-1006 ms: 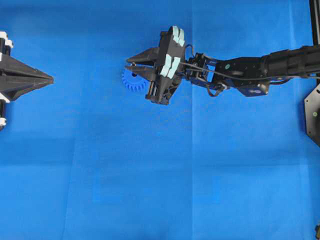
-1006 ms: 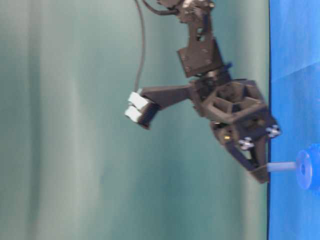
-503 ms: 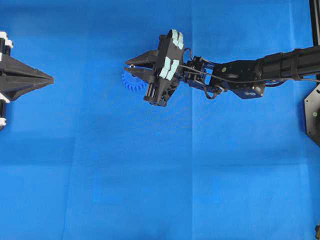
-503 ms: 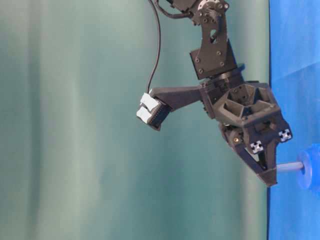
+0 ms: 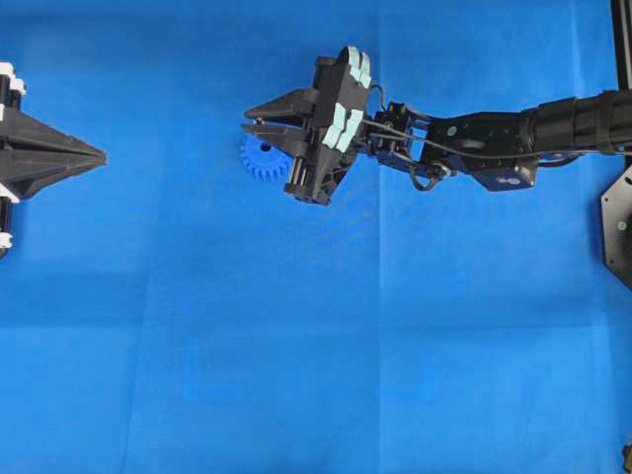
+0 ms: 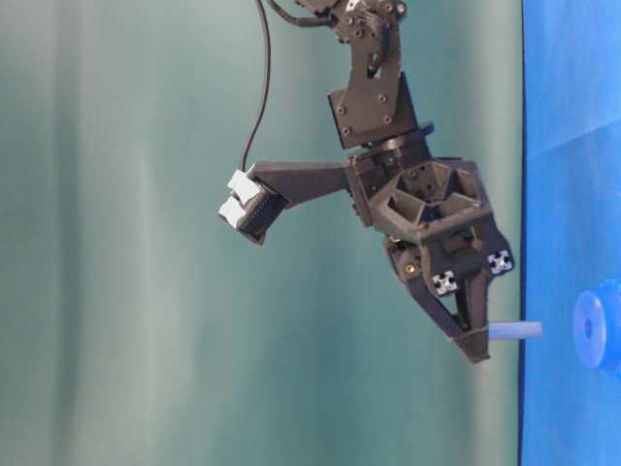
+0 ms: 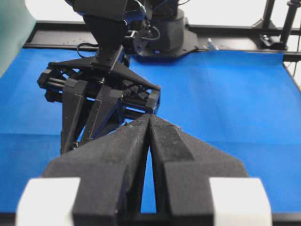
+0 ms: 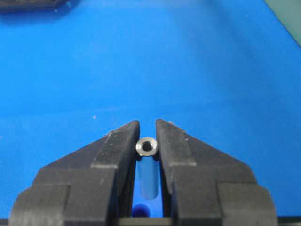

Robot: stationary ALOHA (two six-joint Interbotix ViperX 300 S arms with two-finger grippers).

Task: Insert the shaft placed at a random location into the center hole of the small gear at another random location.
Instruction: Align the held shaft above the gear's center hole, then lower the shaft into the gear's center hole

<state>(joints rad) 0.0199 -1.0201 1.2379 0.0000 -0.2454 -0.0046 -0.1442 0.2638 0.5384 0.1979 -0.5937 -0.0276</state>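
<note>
The small gear [image 5: 259, 158] is a blue cogwheel lying flat on the blue mat, partly under my right gripper [image 5: 249, 120]. That gripper is shut on the shaft [image 6: 514, 331], a short silvery pin pointing at the gear [image 6: 594, 330]. A small gap separates the pin's tip from the gear's hub. In the right wrist view the shaft [image 8: 146, 146] shows end-on as a shiny ring between the fingers [image 8: 117, 150]. A dark round spot [image 8: 141, 210] lower in the gap may be the center hole. My left gripper [image 5: 99, 156] rests shut and empty at the far left.
The blue mat [image 5: 316, 346] covers the whole table. The right arm [image 5: 494, 138] reaches in from the right edge. In the left wrist view the right gripper [image 7: 94, 108] stands just beyond my shut left gripper [image 7: 149, 117]. A black mount [image 5: 620, 222] sits at the right edge.
The right gripper has lifted away from the table with the shaft. The pin's tip met the gear's hub half a second ago and now stands clear of it. The left arm has not moved.
</note>
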